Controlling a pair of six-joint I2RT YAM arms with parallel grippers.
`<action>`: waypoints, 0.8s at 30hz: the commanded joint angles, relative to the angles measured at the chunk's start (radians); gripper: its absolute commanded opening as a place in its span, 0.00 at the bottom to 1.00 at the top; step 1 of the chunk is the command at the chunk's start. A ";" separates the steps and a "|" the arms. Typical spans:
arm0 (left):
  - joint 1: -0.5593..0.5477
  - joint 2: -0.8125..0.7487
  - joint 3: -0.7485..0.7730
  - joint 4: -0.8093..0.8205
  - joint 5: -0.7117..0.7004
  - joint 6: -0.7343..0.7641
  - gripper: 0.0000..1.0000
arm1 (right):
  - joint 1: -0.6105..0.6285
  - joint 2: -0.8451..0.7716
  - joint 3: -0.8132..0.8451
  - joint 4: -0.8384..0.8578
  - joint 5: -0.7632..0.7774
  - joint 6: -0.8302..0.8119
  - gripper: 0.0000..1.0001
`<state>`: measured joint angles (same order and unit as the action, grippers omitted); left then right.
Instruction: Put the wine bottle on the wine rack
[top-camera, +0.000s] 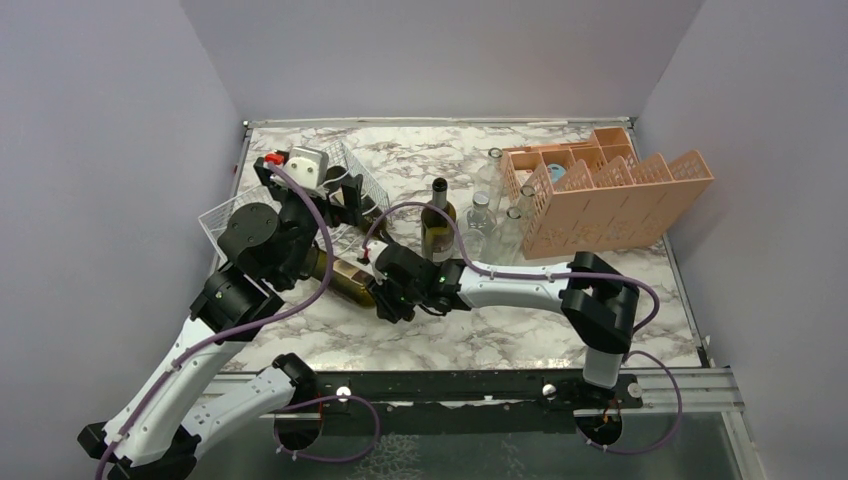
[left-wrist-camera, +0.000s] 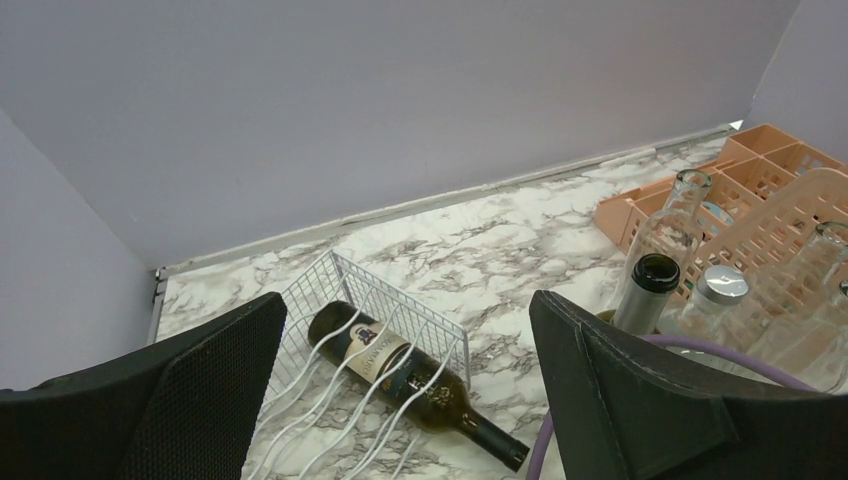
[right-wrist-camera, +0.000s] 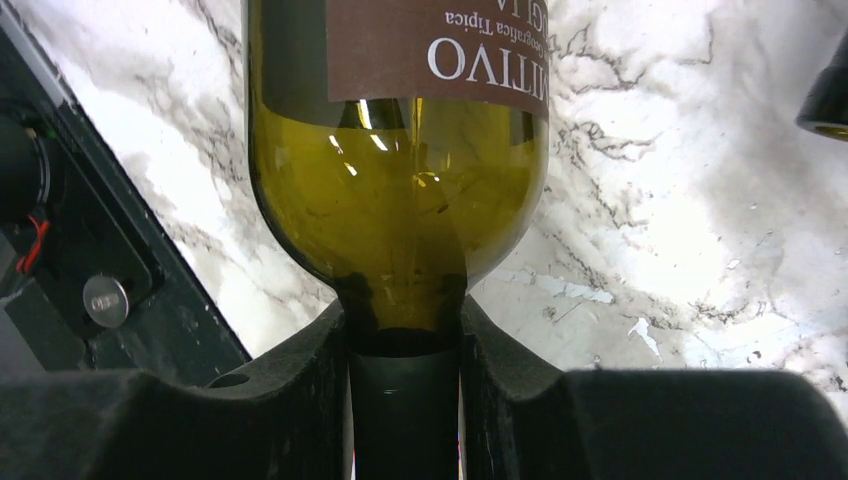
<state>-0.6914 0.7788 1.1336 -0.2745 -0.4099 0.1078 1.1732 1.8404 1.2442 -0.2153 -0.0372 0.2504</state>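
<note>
Left tool is held wide open above the counter, nothing gripped. The white wine rack is seen in the upper left of the top view, with another bottle laid in its cradle. The wine bottle is held on its side just left of centre, outside the rack, its neck clamped by the right tool. An orange crate is parked upper right.
</note>
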 joint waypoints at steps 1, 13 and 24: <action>-0.003 -0.015 0.021 -0.010 0.020 -0.022 0.99 | -0.001 -0.005 0.058 0.146 0.090 0.045 0.01; -0.003 0.009 0.036 -0.015 0.031 -0.019 0.99 | 0.000 0.053 0.125 0.122 0.209 0.097 0.01; -0.003 0.020 0.074 -0.034 0.036 -0.026 0.99 | 0.000 0.192 0.316 0.129 0.378 0.162 0.01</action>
<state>-0.6914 0.8062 1.1667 -0.3000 -0.3901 0.0959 1.1721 2.0102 1.4384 -0.2085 0.1909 0.3752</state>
